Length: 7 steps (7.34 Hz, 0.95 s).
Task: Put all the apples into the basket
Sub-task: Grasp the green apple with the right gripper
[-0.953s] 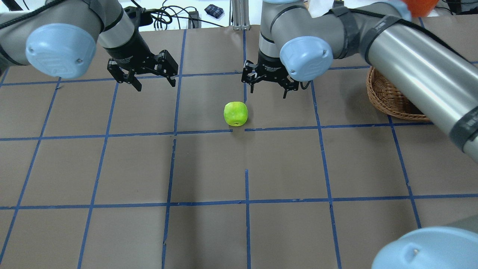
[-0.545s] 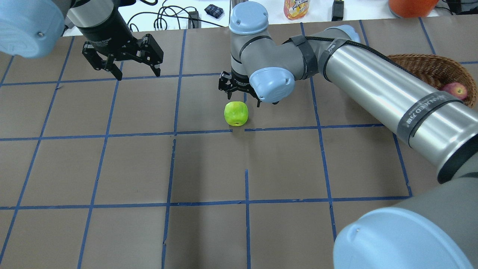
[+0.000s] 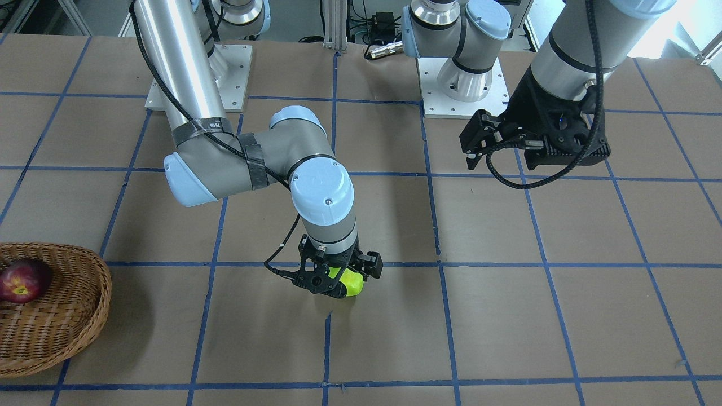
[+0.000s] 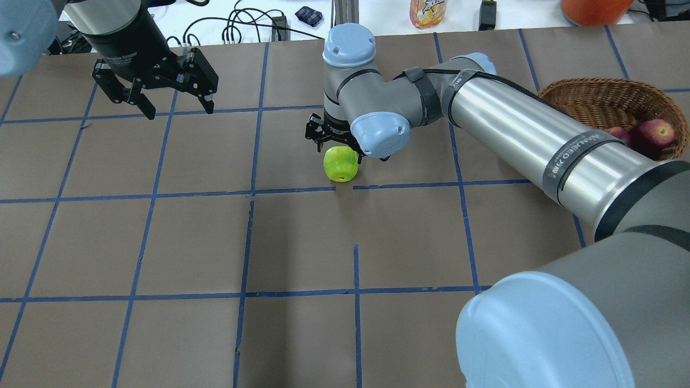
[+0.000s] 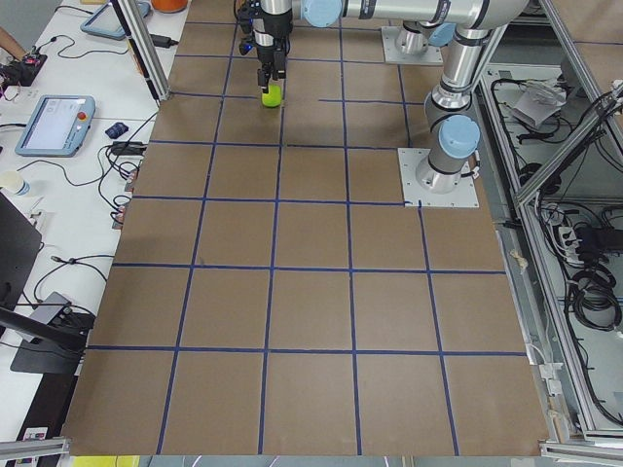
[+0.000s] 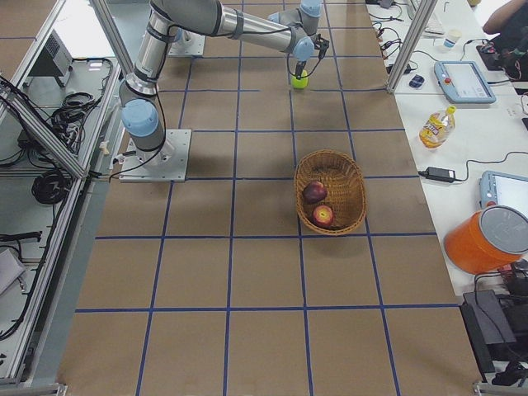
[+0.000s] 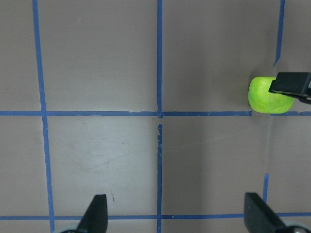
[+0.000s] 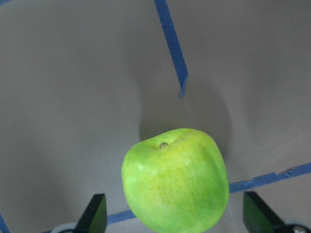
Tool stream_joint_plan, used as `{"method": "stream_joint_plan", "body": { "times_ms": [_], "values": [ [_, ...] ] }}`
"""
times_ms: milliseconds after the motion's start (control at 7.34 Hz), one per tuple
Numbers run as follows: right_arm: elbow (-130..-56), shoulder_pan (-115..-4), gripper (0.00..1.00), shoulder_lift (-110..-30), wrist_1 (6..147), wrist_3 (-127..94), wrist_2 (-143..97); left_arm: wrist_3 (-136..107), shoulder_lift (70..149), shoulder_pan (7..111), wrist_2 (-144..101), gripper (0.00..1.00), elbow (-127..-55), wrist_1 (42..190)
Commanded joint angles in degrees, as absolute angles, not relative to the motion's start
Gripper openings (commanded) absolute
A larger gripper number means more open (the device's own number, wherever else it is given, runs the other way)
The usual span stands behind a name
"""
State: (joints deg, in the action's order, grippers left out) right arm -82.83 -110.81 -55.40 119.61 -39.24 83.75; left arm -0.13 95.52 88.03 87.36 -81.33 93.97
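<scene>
The yellow-green apple [image 4: 340,164] sits on the brown table near its middle and fills the right wrist view [image 8: 175,179]. My right gripper [image 4: 335,144] is open and lowered over it, one finger on each side and neither touching, as the front view [image 3: 337,280] also shows. The wicker basket [image 4: 604,94] at the right holds the red apple [image 4: 655,134] and the maroon apple [image 4: 618,134]. My left gripper [image 4: 156,102] is open and empty, high above the table's far left. Its wrist view [image 7: 177,213] shows the green apple [image 7: 267,94] far off.
Blue tape lines grid the brown table [image 4: 302,242]. My right arm's long silver link [image 4: 539,140] crosses in front of the basket. A juice bottle [image 4: 427,12], cables and an orange container [image 4: 593,8] lie beyond the far edge.
My right gripper has swung left and come down around the green apple. The arm has uncovered the basket and its two apples. My left gripper has drawn back to the far left.
</scene>
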Motion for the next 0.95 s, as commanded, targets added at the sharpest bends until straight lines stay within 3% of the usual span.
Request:
{"method": "stream_joint_plan", "body": {
  "times_ms": [0,272,408,545,681,817],
  "values": [
    [-82.97,-110.83,1.00,-53.45,119.79,-39.11,83.50,0.17,95.97,87.63,88.38,1.00,-77.62,95.77],
    [-82.71,-110.83,1.00,-51.60,121.01,-38.85,83.41,-0.87,97.99,87.54,87.23,1.00,-77.43,97.11],
    [-83.05,-110.83,0.86,-50.63,124.07,-39.20,83.50,0.08,98.08,87.45,86.58,1.00,-78.82,96.60],
    [-83.06,-110.83,0.36,-50.63,123.84,-38.94,83.41,0.26,97.82,87.54,88.14,1.00,-78.23,96.33],
    [-82.97,-110.83,0.04,-50.80,123.49,-38.59,83.23,0.26,96.69,87.37,90.33,1.00,-79.44,96.94],
    [-82.45,-110.48,0.00,-51.41,123.23,-38.58,83.41,0.26,95.37,87.54,90.61,1.00,-81.02,98.86]
  ]
}}
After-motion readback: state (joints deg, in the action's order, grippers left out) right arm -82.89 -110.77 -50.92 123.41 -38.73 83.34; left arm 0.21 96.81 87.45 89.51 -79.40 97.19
